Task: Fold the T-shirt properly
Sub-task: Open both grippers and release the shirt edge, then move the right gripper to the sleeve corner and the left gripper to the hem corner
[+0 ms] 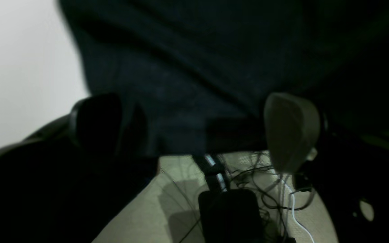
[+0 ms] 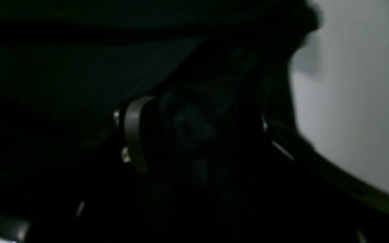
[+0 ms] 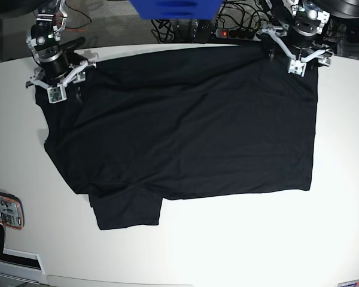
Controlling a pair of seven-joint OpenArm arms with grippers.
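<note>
T-shirt (image 3: 185,125): spread flat on the white surface (image 3: 239,239), one sleeve at the near-left.
Left end effector (image 1: 194,130): jaws wide apart at the shirt's edge; floor cables (image 1: 265,182) appear here.
Right end effector (image 2: 194,131): part open above bunched T-shirt cloth, seen only in its wrist view.

Left arm wrist: black cylindrical housing, pale grey bracket struts.
Left gripper (image 3: 304,60): two fingers; one pale grey rounded pad (image 1: 290,131), one black rounded finger (image 1: 96,121).
Right arm wrist: black ribbed cylinder, white struts, small green light on top.
Right gripper (image 3: 64,92): black body; pale grey curved finger (image 2: 135,135) with small metal screws.
Wiring: thin red wire near right arm base.
</note>
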